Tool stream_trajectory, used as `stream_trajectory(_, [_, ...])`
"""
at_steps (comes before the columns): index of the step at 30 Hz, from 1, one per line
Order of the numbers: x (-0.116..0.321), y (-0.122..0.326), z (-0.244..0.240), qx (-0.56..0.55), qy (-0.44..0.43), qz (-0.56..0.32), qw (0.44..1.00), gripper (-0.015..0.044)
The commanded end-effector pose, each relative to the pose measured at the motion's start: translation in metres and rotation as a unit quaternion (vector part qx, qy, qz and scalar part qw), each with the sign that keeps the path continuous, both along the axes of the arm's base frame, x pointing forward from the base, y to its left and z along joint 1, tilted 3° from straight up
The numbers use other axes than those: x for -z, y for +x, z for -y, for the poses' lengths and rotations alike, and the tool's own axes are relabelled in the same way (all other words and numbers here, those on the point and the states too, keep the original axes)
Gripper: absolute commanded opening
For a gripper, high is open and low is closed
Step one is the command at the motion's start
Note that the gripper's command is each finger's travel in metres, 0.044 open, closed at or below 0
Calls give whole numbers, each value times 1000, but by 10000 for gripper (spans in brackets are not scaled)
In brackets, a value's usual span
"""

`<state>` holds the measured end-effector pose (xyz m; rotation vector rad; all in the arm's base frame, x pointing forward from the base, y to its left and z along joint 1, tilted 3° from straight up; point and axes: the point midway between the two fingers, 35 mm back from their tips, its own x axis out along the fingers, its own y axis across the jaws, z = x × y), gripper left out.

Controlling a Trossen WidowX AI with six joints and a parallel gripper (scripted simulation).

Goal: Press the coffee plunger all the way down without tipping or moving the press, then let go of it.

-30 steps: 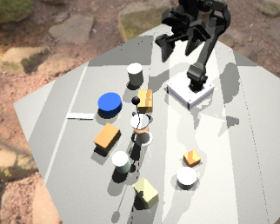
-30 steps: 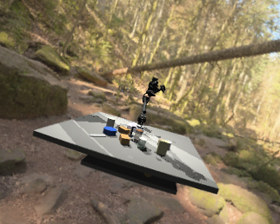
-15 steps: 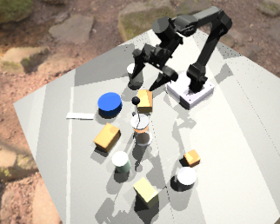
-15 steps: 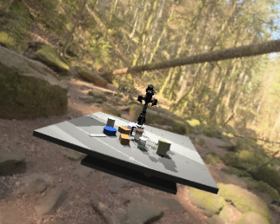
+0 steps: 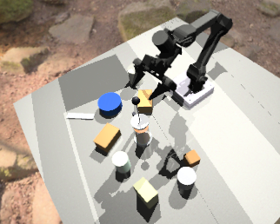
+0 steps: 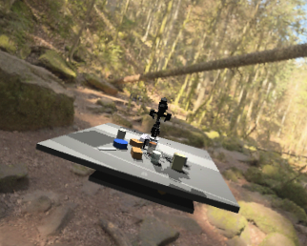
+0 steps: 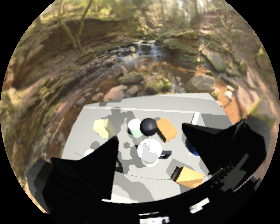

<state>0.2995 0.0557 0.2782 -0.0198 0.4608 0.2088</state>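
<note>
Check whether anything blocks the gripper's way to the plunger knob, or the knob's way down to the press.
Nothing visible does. The open gripper is raised, with the black knob ahead of its fingers; only the plunger's own rod lies between knob and press lid.

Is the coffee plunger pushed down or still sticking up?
It's up: in the top view, the black knob sits on a thin rod, well above the press's white lid.
</note>
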Motion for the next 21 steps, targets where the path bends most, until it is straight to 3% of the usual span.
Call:
stream_trajectory(1, [5,7,-1,1,-3,-2,1000,440])
stream_trajectory(20, [18,31,-6,1,-3,-1,1000,440])
stream_trajectory(21, [18,31,-6,1,-3,-1,1000,414])
